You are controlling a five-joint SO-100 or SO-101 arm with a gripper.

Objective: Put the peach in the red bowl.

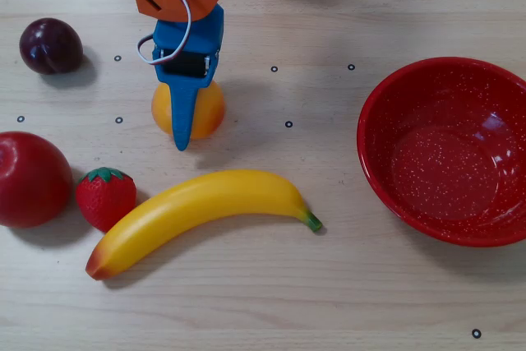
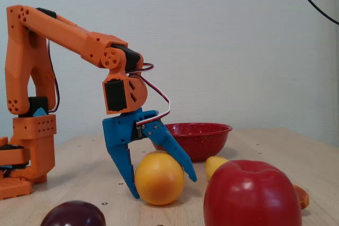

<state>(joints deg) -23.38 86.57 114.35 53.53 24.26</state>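
Yellow-orange peach (image 2: pixel 159 177) on desk (image 1: pixel 329 285), straddled by parted, unclamped jaws: grasp step; next, close, lift, carry to red bowl (image 1: pixel 374 141)

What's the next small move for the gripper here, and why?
Probably close the gripper. In the fixed view its jaws are spread on both sides of the peach, which sits on the table; the red bowl is empty.
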